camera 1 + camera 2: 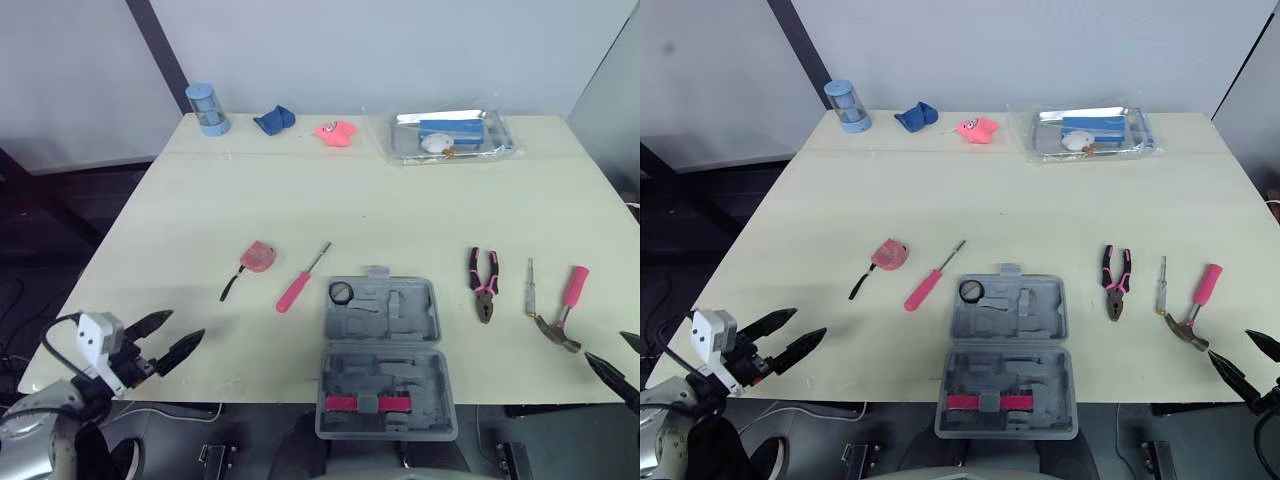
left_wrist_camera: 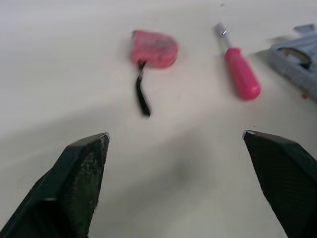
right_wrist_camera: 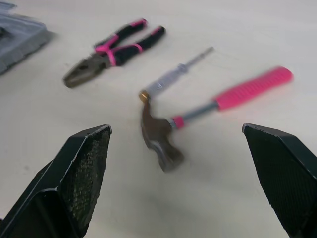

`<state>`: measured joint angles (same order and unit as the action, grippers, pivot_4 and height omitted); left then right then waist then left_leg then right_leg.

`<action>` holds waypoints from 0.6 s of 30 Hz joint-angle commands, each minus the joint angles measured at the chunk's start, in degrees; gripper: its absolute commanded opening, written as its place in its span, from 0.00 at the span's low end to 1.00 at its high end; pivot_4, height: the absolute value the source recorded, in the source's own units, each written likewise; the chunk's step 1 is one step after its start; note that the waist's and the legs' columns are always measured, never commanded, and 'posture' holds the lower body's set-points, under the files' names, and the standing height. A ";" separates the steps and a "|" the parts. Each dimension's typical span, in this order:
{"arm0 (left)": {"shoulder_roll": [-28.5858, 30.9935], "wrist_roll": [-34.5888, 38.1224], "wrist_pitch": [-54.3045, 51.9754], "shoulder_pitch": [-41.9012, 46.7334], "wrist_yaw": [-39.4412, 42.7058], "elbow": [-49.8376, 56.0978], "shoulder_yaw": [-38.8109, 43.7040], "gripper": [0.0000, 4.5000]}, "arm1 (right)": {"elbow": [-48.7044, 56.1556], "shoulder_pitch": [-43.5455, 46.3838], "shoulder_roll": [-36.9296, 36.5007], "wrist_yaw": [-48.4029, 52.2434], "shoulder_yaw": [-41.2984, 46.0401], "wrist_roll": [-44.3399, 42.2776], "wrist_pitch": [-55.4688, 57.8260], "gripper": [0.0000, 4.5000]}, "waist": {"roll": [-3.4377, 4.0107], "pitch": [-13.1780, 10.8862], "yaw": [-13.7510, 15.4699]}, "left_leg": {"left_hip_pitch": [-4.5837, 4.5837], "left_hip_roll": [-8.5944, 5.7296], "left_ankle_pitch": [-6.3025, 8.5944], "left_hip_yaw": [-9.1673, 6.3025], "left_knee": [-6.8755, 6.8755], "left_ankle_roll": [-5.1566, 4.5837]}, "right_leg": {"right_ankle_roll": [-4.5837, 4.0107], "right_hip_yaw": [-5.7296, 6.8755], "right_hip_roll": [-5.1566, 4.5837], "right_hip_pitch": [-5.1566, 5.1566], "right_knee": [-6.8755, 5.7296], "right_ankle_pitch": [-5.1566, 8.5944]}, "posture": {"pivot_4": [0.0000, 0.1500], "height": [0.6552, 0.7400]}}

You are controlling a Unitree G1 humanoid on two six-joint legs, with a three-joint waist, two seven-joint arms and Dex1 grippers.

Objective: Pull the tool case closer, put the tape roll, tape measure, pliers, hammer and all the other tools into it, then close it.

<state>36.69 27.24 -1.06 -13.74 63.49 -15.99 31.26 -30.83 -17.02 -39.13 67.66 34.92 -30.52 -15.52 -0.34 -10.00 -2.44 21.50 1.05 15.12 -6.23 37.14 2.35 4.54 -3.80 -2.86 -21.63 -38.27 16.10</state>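
The left gripper (image 1: 178,333) and right gripper (image 1: 608,350) are held wide open, empty. The hammer (image 1: 573,290) could be knocked off the table (image 1: 300,190) by a clumsy grab.

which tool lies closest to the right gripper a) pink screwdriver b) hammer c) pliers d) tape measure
b: the hammer lies near the table's right front corner, just ahead of the right gripper, and the right wrist view looks at it between the open fingers.
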 commanded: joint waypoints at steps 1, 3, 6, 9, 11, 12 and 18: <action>-0.17 0.77 2.54 -1.94 -0.27 -1.84 2.41 0.98 | -4.12 -1.13 -1.46 0.67 3.37 -0.53 -2.29 1.00 | 0.00 0.00 0.00 | 0.01 0.00 0.00 0.00 0.00 0.00 | 0.00 -0.01 0.00 0.00 0.01 0.00 | 1.00 1.00; -0.22 1.03 3.00 -2.06 -0.39 -2.11 2.29 0.98 | -5.69 -1.07 -1.78 0.73 3.68 -0.54 -2.99 1.00 | 0.00 0.00 0.00 | 0.01 0.00 0.00 0.02 -0.01 0.00 | 0.00 -0.02 0.00 0.00 0.04 0.00 | 1.00 1.00; -0.13 1.12 3.36 -1.77 -0.56 -2.23 1.86 0.98 | -6.71 -0.51 -2.06 1.05 3.72 -0.44 -3.55 1.00 | 0.01 0.03 -0.01 | 0.00 0.01 0.00 0.02 0.00 0.00 | 0.01 -0.02 0.00 0.00 0.04 -0.01 | 1.00 1.00; 0.17 0.79 3.60 -0.88 -0.25 -2.35 1.06 0.98 | -5.73 -0.01 -1.90 0.92 3.36 -0.56 -4.20 1.00 | 0.02 0.08 -0.01 | -0.01 0.01 0.00 0.05 0.00 0.00 | 0.01 -0.04 0.00 0.01 0.04 -0.01 | 1.00 1.00; 0.40 0.80 3.38 0.25 0.13 -1.40 0.15 0.98 | -2.79 0.38 -1.41 0.57 2.67 -0.65 -4.30 1.00 | 0.06 0.10 0.00 | -0.01 0.01 0.00 0.05 0.00 0.00 | 0.01 -0.04 0.01 0.01 0.04 -0.01 | 1.00 1.00; 0.50 1.08 2.88 0.88 0.29 -0.58 -0.23 0.98 | -0.91 0.70 -0.97 -0.28 2.51 -0.87 -3.94 1.00 | 0.07 0.11 -0.01 | 0.00 0.01 0.00 0.05 -0.01 0.00 | 0.01 -0.04 0.01 0.01 0.04 -0.01 | 1.00 1.00; 1.84 1.84 0.50 3.89 2.37 5.15 -3.64 0.98 | 13.68 0.47 1.42 -5.31 -0.51 -1.08 0.73 1.00 | 0.10 0.14 0.00 | 0.01 0.03 0.00 0.03 -0.01 0.00 | 0.02 -0.05 0.02 0.01 0.04 -0.01 | 1.00 1.00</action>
<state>37.42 27.68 -0.18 -10.10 65.12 -13.62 27.77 -21.16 -16.23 -37.76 63.49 34.37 -30.61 -16.09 -0.24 -9.86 -2.44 21.52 1.08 15.12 -6.21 37.13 2.36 4.55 -3.84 -2.84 -21.62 -38.23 16.08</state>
